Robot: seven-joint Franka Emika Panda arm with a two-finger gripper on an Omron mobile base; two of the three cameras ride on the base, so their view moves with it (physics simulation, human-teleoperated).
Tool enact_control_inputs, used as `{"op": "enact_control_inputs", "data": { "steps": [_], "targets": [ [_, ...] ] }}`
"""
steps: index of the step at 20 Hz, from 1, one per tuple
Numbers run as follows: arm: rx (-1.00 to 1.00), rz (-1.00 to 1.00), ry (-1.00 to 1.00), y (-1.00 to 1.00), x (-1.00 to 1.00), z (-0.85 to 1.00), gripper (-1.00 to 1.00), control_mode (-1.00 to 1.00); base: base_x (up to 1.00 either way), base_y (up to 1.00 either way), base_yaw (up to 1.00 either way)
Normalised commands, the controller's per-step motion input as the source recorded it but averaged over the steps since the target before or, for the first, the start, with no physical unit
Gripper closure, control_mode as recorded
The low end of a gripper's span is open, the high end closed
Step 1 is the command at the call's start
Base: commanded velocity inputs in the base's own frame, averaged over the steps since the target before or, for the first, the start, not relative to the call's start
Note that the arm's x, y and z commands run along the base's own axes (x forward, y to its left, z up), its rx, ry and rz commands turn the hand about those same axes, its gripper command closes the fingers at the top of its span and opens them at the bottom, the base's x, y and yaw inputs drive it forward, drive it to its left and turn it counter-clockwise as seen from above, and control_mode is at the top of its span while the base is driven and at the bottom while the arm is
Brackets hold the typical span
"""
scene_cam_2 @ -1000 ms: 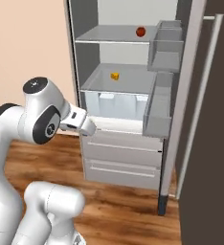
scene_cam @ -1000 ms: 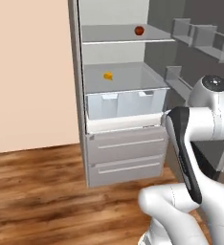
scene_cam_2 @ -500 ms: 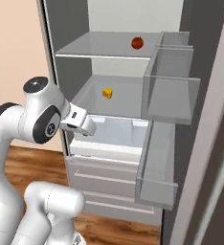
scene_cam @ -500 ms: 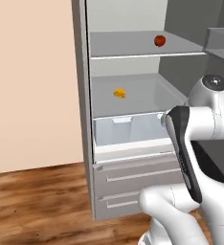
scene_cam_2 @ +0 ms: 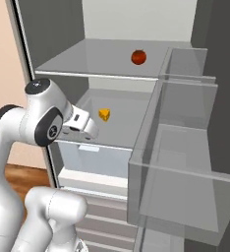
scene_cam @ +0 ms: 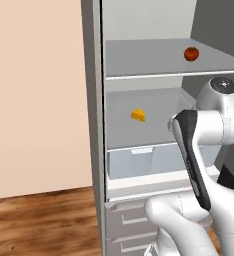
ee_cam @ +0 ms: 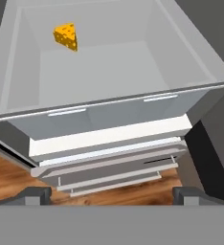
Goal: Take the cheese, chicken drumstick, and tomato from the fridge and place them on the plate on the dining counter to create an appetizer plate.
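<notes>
In the open fridge [scene_cam: 96,125], the tomato [scene_cam: 191,53] sits one shelf above the cheese [scene_cam: 138,115].

— Where's the arm right now?

— Folded up high. From behind on its left, the white arm [scene_cam: 209,125] rises from the lower right, wrist joint at the top, the forearm with its dark strip slanting back down.

— And the gripper [ee_cam: 112,194]?

— In the hand view its two dark fingertips [ee_cam: 35,195] sit far apart at the bottom corners, nothing between them. From behind on the right, the wrist [scene_cam_2: 77,123] points forward and slightly down.
</notes>
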Motion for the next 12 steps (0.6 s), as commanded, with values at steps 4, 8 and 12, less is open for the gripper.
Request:
{"op": "enact_control_inputs", "data": {
  "steps": [4,8,12],
  "targets": [
    [0.00,0.00,0.00,0.00,0.00,0.00,-1.00,1.00,0.19,0.02,0.02],
    [0.00,0.00,0.00,0.00,0.00,0.00,-1.00,1.00,0.20,0.03,0.00],
    [0.00,0.01,0.00,0.00,0.14,-0.19,-1.00,-1.00,0.06,0.00,0.00]
  ]
}}
